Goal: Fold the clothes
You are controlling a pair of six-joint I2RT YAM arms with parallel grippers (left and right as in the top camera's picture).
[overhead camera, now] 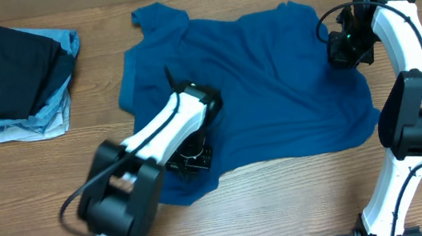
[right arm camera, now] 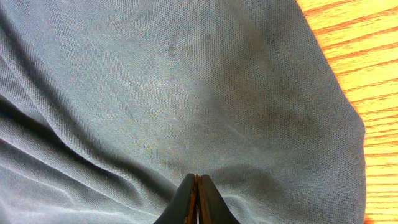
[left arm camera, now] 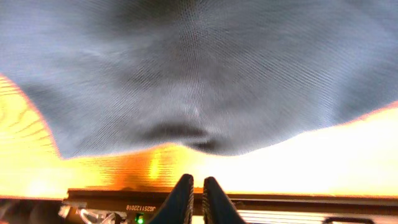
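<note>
Toward the far edge lies the shirt, spread flat on the surface, ready for folding. My left tool, at its near hem, is almost pressed together, gripping nothing. My right tool, pressed together, hangs over its end by the right edge, probably to smooth it.

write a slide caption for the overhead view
Royal-blue T-shirt spread on a wooden table, left fingers near its lower hem, right fingers on its right edge, folded garments stacked apart
</note>
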